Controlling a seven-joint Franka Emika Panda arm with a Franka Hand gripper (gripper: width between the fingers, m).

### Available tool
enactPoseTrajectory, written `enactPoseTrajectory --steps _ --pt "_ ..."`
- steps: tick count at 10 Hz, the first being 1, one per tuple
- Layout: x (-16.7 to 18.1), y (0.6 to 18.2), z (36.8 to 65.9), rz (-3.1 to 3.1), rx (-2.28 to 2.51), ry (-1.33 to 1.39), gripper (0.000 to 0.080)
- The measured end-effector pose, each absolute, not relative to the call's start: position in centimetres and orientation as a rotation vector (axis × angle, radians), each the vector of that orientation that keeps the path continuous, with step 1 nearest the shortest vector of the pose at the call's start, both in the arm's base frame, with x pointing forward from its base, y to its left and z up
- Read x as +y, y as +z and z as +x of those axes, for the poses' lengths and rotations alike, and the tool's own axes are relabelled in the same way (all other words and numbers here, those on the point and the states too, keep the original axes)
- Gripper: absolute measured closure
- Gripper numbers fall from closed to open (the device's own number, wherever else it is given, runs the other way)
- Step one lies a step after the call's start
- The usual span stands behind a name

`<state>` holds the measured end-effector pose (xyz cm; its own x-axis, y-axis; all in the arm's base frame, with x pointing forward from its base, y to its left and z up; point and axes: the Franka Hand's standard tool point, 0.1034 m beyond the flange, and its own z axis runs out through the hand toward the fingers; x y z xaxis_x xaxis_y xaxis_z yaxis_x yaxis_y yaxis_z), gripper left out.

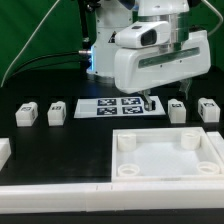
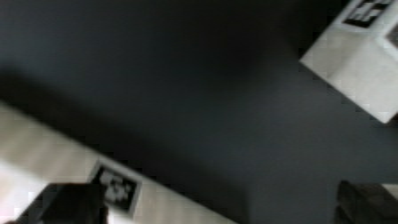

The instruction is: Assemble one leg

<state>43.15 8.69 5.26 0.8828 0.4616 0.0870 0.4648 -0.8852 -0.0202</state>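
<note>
Black table [image 1: 60, 145]; only exterior view shows all four legs [image 1: 57, 113]

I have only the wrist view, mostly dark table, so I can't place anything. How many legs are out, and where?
Observer: Four legs, all loose: two at the exterior view's left, two at its right.
Operator: Where is the gripper among them?
Observer: The gripper hangs low between the pairs, by the marker board's end on the exterior view's right.
Operator: And the panel?
Observer: The panel lies nearer the camera than the right pair, no leg on it.
</note>
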Motion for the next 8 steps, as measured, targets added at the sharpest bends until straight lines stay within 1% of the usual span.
enactPoseTrajectory --steps 3,5,8 --pt "10.5 4.6 41.7 -3.055 -0.086 -0.105 0.0151" --pt "13.0 4.7 41.0 -3.047 -0.003 -0.09 0.0151" --pt "16.6 5.1 40.9 -3.019 0.106 -0.091 0.0151"
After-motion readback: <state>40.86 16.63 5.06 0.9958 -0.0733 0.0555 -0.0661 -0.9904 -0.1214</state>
